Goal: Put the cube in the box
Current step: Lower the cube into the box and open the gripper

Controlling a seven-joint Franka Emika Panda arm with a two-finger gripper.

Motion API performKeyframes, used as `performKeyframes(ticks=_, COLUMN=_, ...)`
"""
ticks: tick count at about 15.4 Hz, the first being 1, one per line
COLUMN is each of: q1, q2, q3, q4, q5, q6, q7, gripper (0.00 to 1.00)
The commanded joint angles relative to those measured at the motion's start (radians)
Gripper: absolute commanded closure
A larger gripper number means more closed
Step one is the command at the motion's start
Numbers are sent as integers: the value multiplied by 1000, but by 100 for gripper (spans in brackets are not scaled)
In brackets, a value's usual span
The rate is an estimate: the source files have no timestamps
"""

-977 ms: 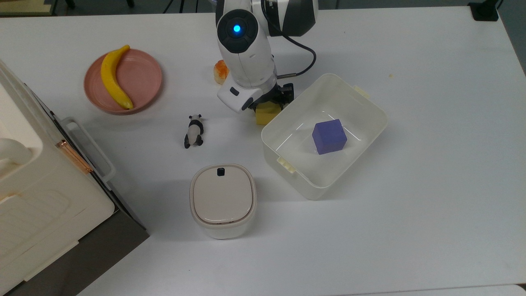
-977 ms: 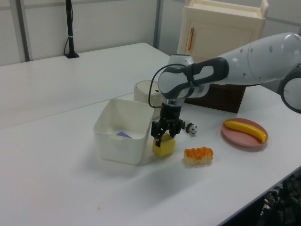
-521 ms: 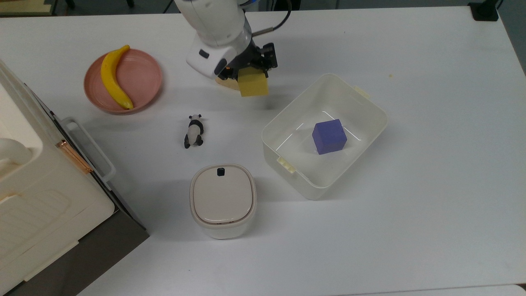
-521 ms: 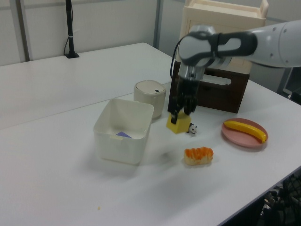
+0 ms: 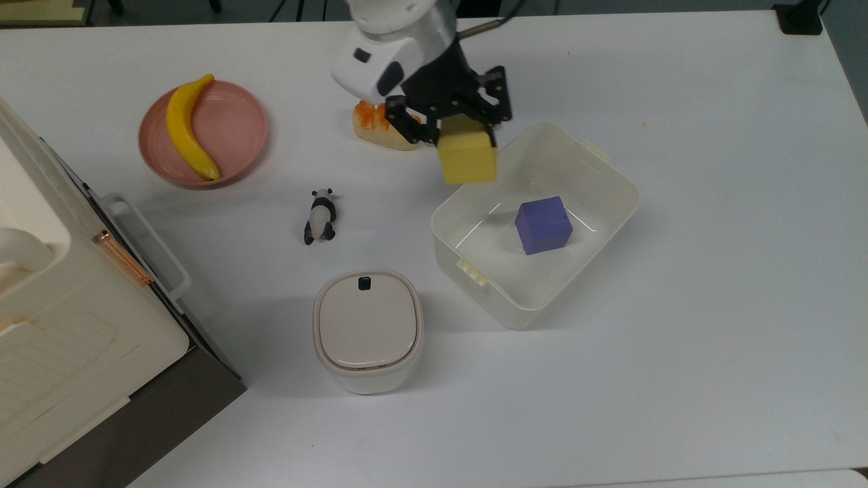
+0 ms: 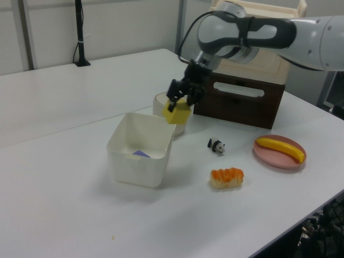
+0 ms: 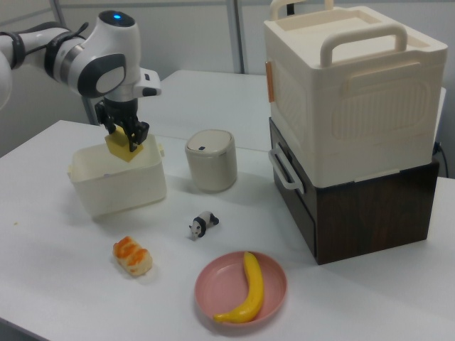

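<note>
Gripper: the black two-finger gripper [image 5: 453, 122] is clenched on the small matte yellow cube [image 5: 466, 157], held in the air.
Cube: clear of the white table [image 5: 712, 271], above the rim of the translucent white rectangular plastic box [image 5: 542, 308], at the corner nearest the arm in the top view.
Box: upright on the table, with a purple-blue cube [image 5: 542, 224] resting on its floor.
Nearby: an orange-topped sushi piece [image 5: 376, 125] lies on the table just beside the gripper.

The cube [image 5: 467, 157] hangs over the box [image 5: 597, 172] rim, with a second cube [image 5: 542, 224] inside the box.
</note>
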Motion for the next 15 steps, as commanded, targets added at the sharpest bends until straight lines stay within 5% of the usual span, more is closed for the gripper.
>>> performKeyframes(ticks=1, q1=77, q2=77, q3=-5, q4=47, q5=14, q6=63, q7=102, gripper=20)
performKeyframes(ticks=3, q1=108, q2=109, q3=-5, q4=52, q5=11, q6=95, q7=140, gripper=0)
performKeyframes(ticks=8, q1=99, q2=51, q3=-18, q4=52, q5=-33, q6=-35, q7=157, gripper=0)
performKeyframes(ticks=12, q1=93, q2=-18, q3=-17, q4=53, q5=-303, q6=-198, q7=238, gripper=0)
performKeyframes(ticks=15, q1=91, q2=-27, q3=-21, q4=53, q5=-414, q6=-227, q7=280, gripper=0)
